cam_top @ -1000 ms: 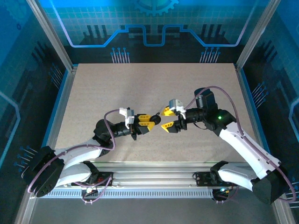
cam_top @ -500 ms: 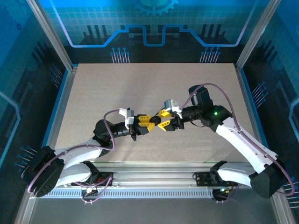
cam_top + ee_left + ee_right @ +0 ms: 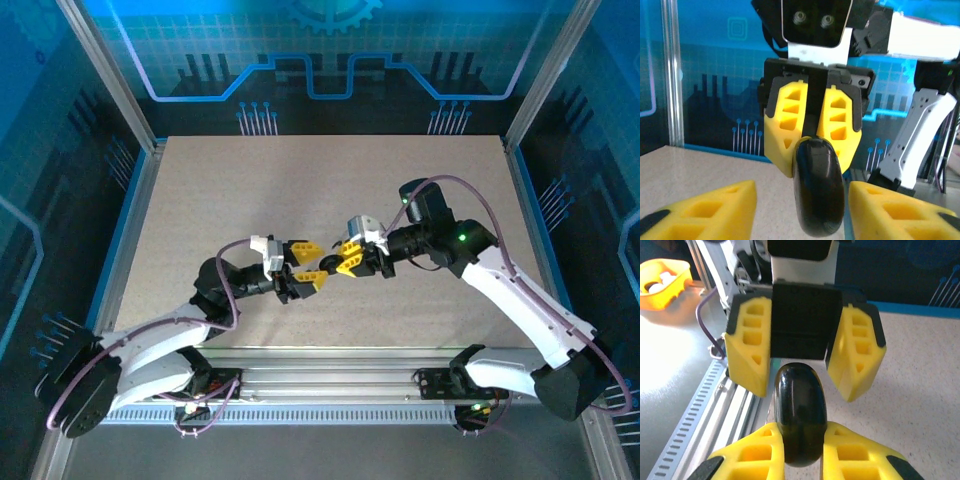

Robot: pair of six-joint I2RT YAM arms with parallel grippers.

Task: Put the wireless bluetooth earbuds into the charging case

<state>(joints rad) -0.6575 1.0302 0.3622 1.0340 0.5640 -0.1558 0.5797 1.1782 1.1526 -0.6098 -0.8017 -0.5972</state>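
Observation:
The charging case (image 3: 799, 405) is a glossy black oval, held in the air above the table's middle. My right gripper (image 3: 804, 452) is shut on its near end, yellow fingers (image 3: 752, 455) pressing both sides. My left gripper (image 3: 802, 215) faces it head-on and is open, with its fingers (image 3: 705, 210) either side of the case (image 3: 819, 185) and a gap on each side. From the top view the two grippers meet tip to tip, left gripper (image 3: 307, 265) and right gripper (image 3: 345, 258), with the case (image 3: 328, 263) between them. The earbuds are hidden.
The beige table (image 3: 320, 190) is bare around the arms. A metal rail (image 3: 700, 420) runs along its near edge. An orange tub (image 3: 662, 275) holding pale pieces sits beyond that edge. Frame posts (image 3: 110, 80) stand at the corners.
My right gripper moved in to the left and shut on the case. My left gripper, shut on it before, has opened and drawn back slightly.

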